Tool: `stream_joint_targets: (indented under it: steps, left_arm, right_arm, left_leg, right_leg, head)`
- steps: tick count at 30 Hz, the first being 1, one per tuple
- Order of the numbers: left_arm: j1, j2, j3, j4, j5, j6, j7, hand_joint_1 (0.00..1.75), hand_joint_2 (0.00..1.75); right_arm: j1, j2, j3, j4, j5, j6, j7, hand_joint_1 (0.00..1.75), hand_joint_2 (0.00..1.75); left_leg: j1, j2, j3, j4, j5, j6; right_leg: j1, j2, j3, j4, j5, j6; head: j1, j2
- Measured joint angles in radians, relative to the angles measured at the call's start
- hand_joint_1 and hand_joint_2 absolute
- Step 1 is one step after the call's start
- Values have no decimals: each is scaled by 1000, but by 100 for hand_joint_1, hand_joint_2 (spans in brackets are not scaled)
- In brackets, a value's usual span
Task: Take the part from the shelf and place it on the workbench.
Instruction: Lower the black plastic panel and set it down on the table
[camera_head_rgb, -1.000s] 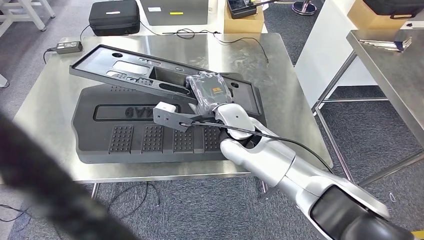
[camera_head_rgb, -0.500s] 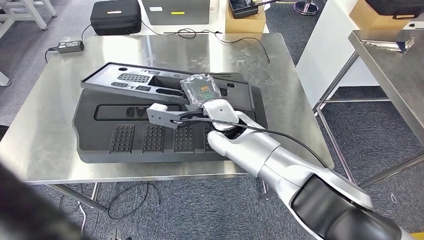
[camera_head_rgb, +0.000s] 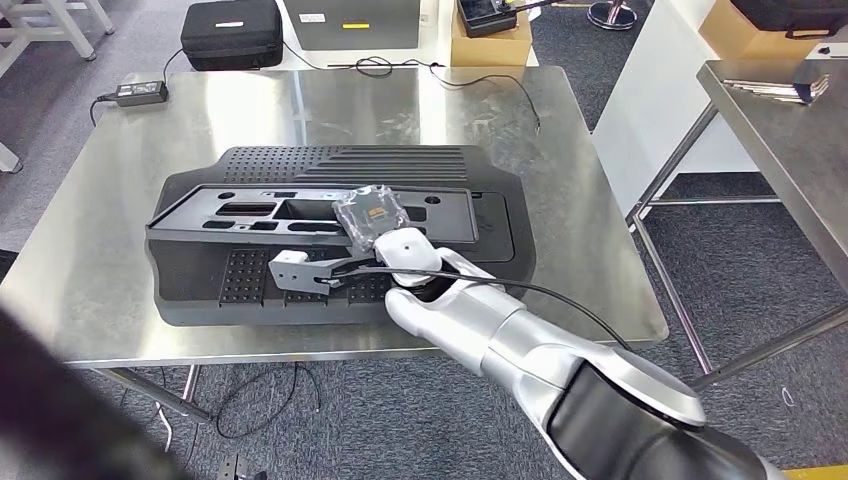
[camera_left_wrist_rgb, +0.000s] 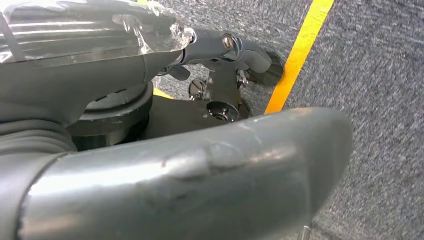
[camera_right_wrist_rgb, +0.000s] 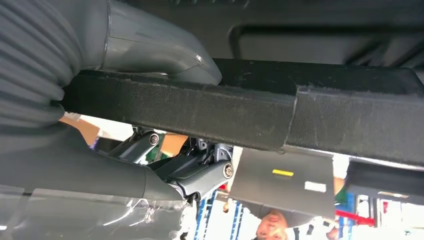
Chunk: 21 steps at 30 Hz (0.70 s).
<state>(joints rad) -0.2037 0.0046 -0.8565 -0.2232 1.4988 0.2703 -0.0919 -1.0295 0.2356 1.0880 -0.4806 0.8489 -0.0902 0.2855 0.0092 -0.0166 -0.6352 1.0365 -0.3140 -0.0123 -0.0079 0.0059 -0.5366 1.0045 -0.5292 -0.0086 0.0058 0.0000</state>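
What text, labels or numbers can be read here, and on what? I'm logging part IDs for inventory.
No text is legible.
Case: white label, too small to read.
Grey panel: white and yellow stickers, both unreadable; in the right wrist view they are blurred too.
Right hand: orange patch under its plastic wrap, blurred.
Black part in that hand: no markings visible.
Adapter: label unreadable.

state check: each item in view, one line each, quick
right hand: grips the edge of the slim black part
slim black part: held, lying across the big black panel
big black panel: flat on the steel workbench
left hand: hangs over the floor, grasp unclear
black case: closed, on the floor
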Motion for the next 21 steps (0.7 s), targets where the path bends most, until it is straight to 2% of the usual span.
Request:
stream_joint_targets:
  steps: [2,6,10,21]
  left_arm:
    - [0,0,-2,0,-1,-11,0,0,175]
    - [1,0,-3,0,1,-28,-2,0,175]
    - [3,0,-3,0,8,-25,-6,0,0]
    - [12,0,-3,0,9,-12,-9,0,0]
  right_arm:
    - [6,9,6,10,-4,-5,-6,0,0]
    - [9,19,12,24,-11,-10,-8,0,0]
    - [12,22,18,31,-18,-11,-5,0,0]
    - [12,20,23,44,-40,-22,-1,0,0]
  left_leg:
    - [0,0,0,0,0,0]
    - [0,0,0,0,0,0]
    - [0,0,0,0,0,0]
    - [0,1,0,0,0,0]
  right_leg:
    - [0,0,0,0,0,0]
    - [0,0,0,0,0,0]
    - [0,0,0,0,0,0]
    - [0,1,0,0,0,0]
  head:
    - [0,0]
    - [-1,0]
    - [-1,0]
    - [0,0]
